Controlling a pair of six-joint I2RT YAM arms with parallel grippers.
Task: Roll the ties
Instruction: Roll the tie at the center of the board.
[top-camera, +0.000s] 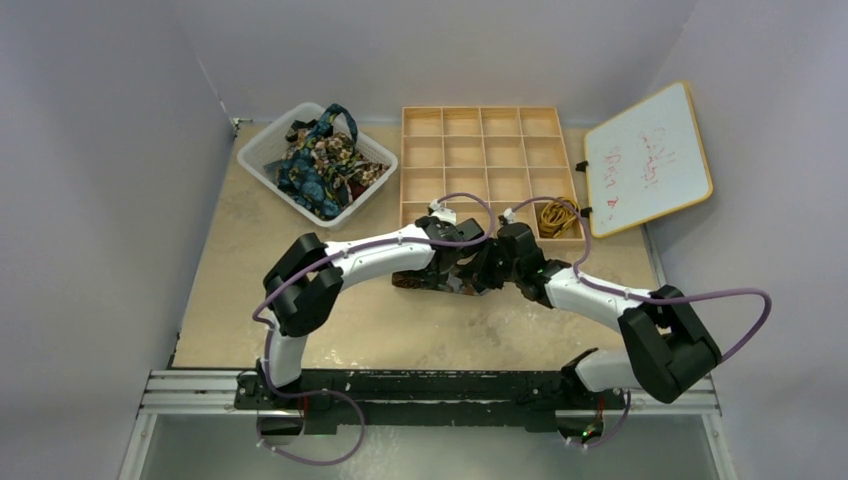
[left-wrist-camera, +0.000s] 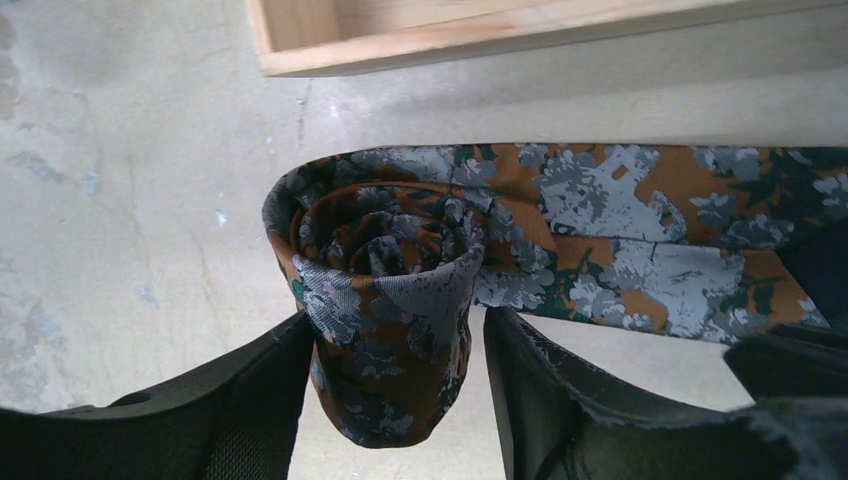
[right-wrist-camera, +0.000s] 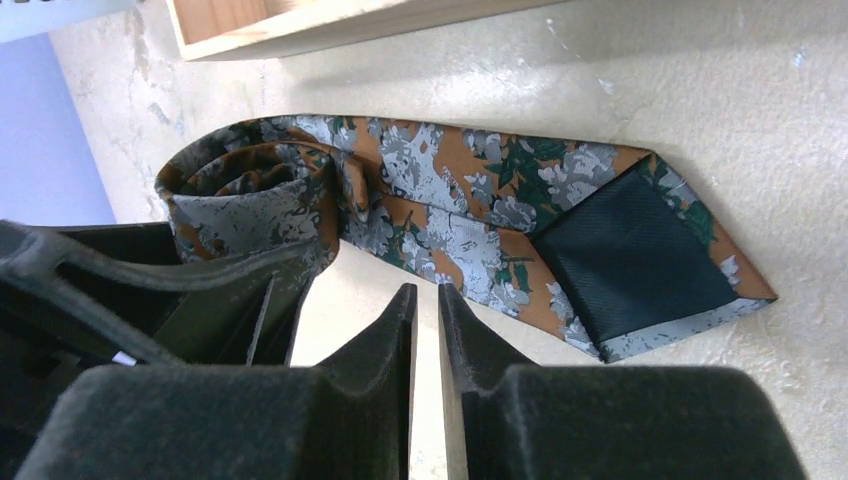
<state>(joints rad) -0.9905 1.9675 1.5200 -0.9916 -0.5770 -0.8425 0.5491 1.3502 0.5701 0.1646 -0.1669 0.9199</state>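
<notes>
A dark brown tie (left-wrist-camera: 620, 220) with orange and grey blotches lies on the table just in front of the wooden tray, and its narrow end is wound into a roll (left-wrist-camera: 385, 300). My left gripper (left-wrist-camera: 398, 318) is open around this roll: the left finger touches it and the right finger stands apart. In the right wrist view the tie's (right-wrist-camera: 450, 200) wide end lies flat with its dark lining up. My right gripper (right-wrist-camera: 425, 292) hovers beside it, open by only a narrow slit and empty. From above, both grippers (top-camera: 462, 272) (top-camera: 490, 270) meet over the tie (top-camera: 415, 283).
A white bin (top-camera: 262, 160) at the back left holds a heap of patterned ties (top-camera: 320, 160). The wooden grid tray (top-camera: 490, 150) stands behind the grippers, with a gold-yellow tie (top-camera: 555, 215) in its near right compartment. A whiteboard (top-camera: 650, 160) leans at the right.
</notes>
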